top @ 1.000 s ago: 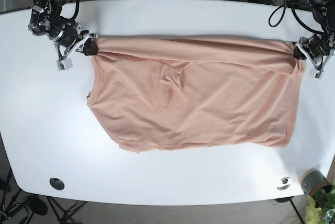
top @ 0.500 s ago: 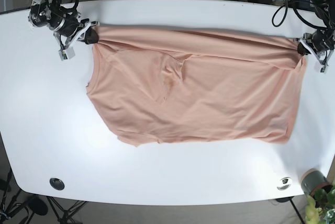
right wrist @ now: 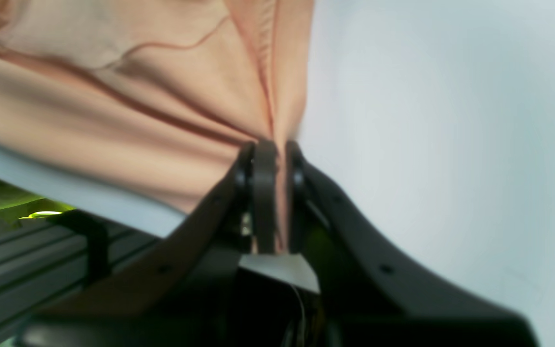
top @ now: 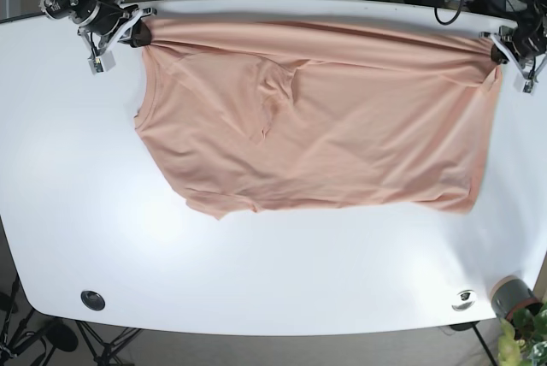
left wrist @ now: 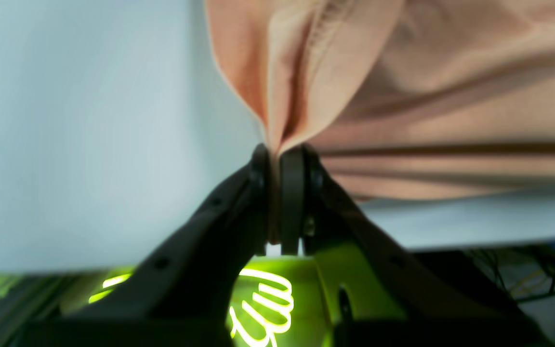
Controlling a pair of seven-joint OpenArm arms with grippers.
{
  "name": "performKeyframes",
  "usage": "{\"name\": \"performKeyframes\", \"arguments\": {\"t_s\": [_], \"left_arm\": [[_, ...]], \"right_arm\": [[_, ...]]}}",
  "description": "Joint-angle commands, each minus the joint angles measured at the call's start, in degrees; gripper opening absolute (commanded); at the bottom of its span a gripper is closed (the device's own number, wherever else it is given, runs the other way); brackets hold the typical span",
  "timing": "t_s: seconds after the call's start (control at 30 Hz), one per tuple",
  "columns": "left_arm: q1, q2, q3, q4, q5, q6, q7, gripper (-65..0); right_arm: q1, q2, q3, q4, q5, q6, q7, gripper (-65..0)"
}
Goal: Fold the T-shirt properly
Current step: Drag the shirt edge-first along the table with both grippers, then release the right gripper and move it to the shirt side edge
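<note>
At the far left of the base view the right gripper (top: 139, 31) sits near the back edge of the white table (top: 77, 178), its jaws pressed together on a corner of the peach T-shirt (top: 325, 118); the right wrist view confirms this, showing the right gripper's black fingers (right wrist: 264, 193) clamped with a thin bunch of fabric squeezed between them and folds fanning away from the pinch. From that corner the shirt stretches across the back half of the table as a broad, mostly flat sheet, its top edge drawn into a taut line running from one gripper to the other, with long creases radiating along it. A small puckered fold (top: 278, 92) lies left of the shirt's middle (its exact form is hard to tell from above). The lower left edge of the cloth slants inward to a ragged point, while the lower right edge runs fairly straight down to a corner near the table's right side. At the far right the left gripper (top: 500, 51) holds the opposite corner, likewise at the back of the table; in the left wrist view its jaws are closed tight on gathered cloth that flares up and outward from the pinch. Below, on the table's front edge, a dark round grommet (top: 92, 300) sits at the left and a silvery disc (top: 464, 299) at the right, both well apart from the shirt.
</note>
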Motion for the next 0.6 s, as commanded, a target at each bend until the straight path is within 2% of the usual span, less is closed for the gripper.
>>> {"name": "performKeyframes", "arguments": {"t_s": [0.0,0.33,0.43,0.47,0.57], "left_arm": [[0.4,-1.6,-0.7,2.1,1.1,0.4,-0.5,-63.3],[2.6,-1.6,-0.8,2.7,1.2,0.4,-0.4,-56.9],[2.6,-1.6,-0.8,2.7,1.3,0.4,-0.4,-50.6],[2.6,-1.6,-0.8,2.7,1.3,0.4,-0.4,-48.6],[2.6,-1.5,-0.8,2.7,1.3,0.4,-0.4,-41.8]], "right_arm": [[-0.3,1.0,1.0,1.2,-0.1,-0.20,0.7,-65.0],[-1.6,0.9,1.1,1.1,-0.1,-0.20,0.7,-65.0],[-1.6,0.9,1.0,1.2,-0.1,-0.20,0.7,-63.9],[-1.6,0.8,1.0,1.2,-0.1,-0.20,0.7,-62.5],[-1.6,0.8,1.0,1.2,-0.4,-0.37,0.8,-48.7]]}}
